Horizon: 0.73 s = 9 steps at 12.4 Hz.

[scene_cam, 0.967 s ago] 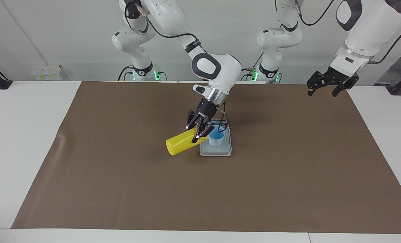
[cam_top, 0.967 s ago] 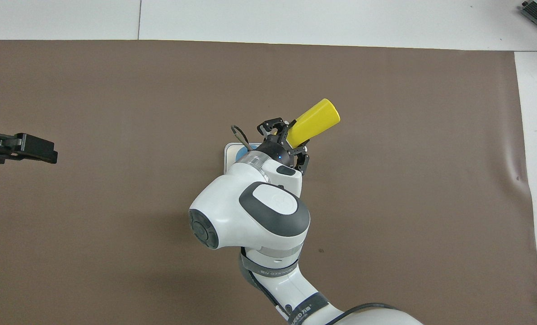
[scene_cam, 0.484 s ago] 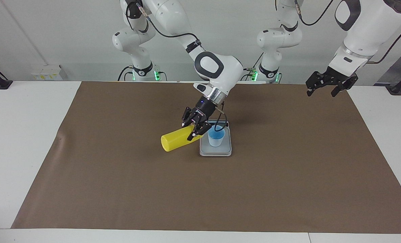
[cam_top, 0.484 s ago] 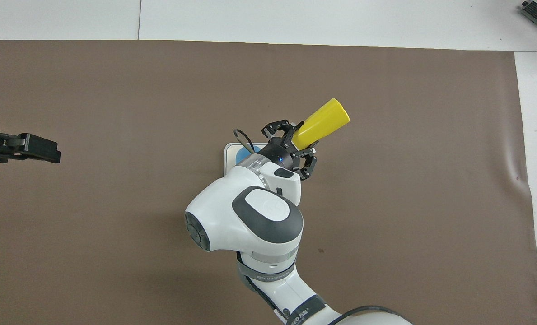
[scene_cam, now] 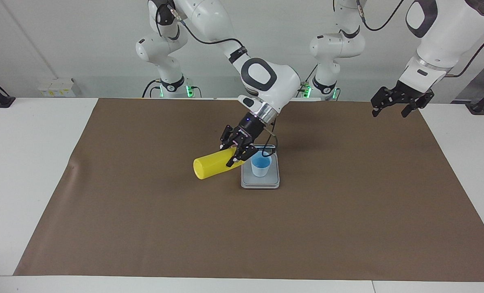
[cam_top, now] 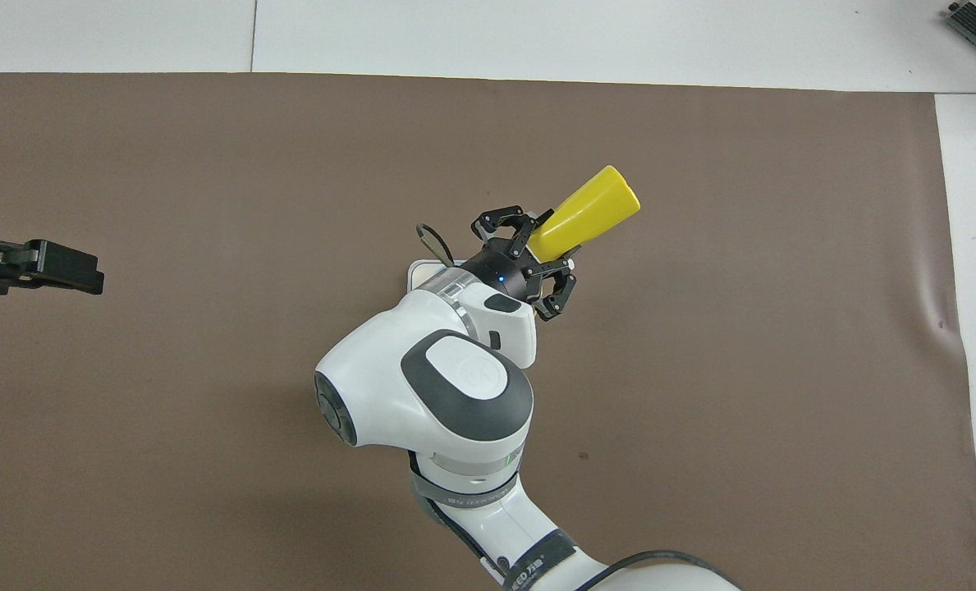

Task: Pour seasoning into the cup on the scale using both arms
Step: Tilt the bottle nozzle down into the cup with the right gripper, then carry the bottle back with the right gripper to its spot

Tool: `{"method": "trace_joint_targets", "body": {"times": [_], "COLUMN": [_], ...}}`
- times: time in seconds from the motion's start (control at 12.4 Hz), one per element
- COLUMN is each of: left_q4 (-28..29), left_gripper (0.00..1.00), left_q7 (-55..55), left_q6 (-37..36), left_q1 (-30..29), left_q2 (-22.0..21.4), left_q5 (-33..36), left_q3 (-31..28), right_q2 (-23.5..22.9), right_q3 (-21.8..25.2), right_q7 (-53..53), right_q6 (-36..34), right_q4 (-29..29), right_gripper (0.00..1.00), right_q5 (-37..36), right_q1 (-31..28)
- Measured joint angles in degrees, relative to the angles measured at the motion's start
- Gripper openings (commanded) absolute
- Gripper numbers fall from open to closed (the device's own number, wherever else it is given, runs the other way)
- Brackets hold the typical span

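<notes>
1. The yellow bottle is clamped near its nozzle end between the fingers of the right gripper, and it is held up in the air.
2. The bottle is tipped almost flat, with its base pointing toward the right arm's end of the table and its nozzle end hidden by the gripper, just beside the cup.
3. The light blue cup is seen standing upright on the grey scale, which lies near the middle of the brown mat.
4. In the overhead view the cup is covered by the right arm, and only a corner of the scale can be seen.
5. The left gripper is held idle over the mat's edge at the left arm's end, with its fingers spread apart.
</notes>
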State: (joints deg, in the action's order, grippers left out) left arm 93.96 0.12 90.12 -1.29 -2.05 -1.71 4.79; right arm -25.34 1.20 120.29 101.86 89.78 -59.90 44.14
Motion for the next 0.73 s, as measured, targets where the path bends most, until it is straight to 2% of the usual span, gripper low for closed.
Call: {"method": "trace_joint_targets", "body": {"times": [0.73], "left_q4": [0.2], "left_gripper": [1.0], "left_q7": [0.0], "left_q6": [0.0], "left_q1": [-0.1], "left_q2": [-0.4], "left_q5": [0.0], "left_q3": [1.2], "right_q2": [-2.0], "right_q3": [-0.7], "right_q7": [0.0], "right_q6": [-0.1], "right_q4": [-1.2], "right_gripper": [0.0], "right_q5": [0.1], "right_q1": [1.3]}}
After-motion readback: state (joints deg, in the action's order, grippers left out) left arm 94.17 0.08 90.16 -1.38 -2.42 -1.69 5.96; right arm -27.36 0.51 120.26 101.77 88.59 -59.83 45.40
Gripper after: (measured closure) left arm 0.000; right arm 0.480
